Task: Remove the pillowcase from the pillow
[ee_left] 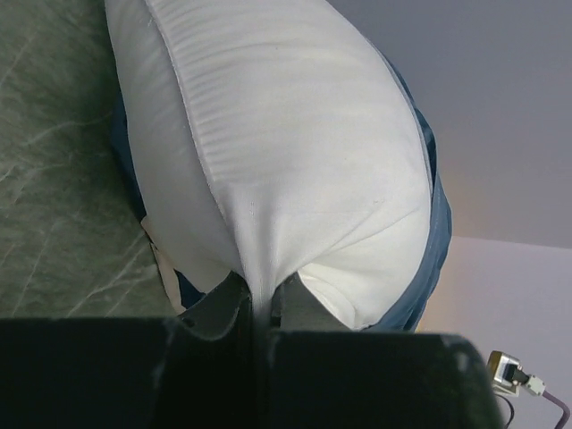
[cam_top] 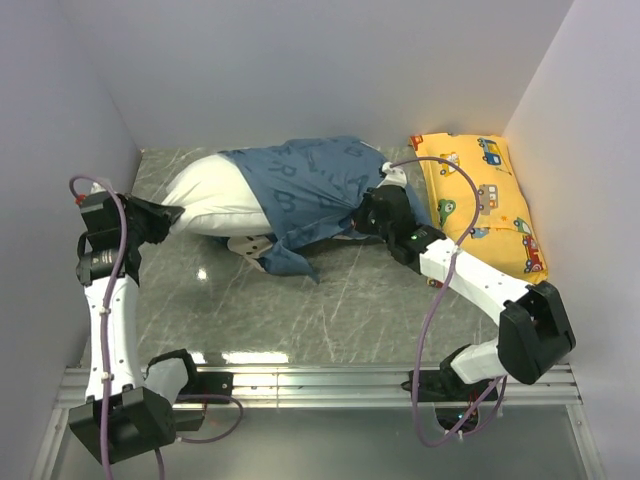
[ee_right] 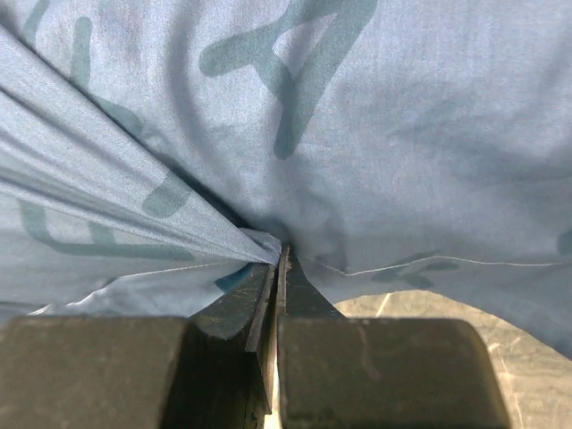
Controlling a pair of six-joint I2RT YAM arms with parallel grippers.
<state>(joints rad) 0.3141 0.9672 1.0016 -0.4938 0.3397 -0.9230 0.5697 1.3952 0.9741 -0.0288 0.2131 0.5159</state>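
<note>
I am seeing the pillow (cam_top: 212,195) lying at the far middle of the surface (cam_top: 350,300), its left end bare and the rest sitting under the pillowcase (cam_top: 315,185). My left pincer (ee_left: 261,290) is pinching the pillow's white left end, jaws nearly together. My right pincer (ee_right: 279,259) is clamping tight on a gathered fold at the pillowcase's right edge, near a yellow pillow (cam_top: 480,195) lying far right.

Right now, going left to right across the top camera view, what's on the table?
left gripper → white pillow → blue pillowcase → right gripper → yellow car-print pillow
</note>
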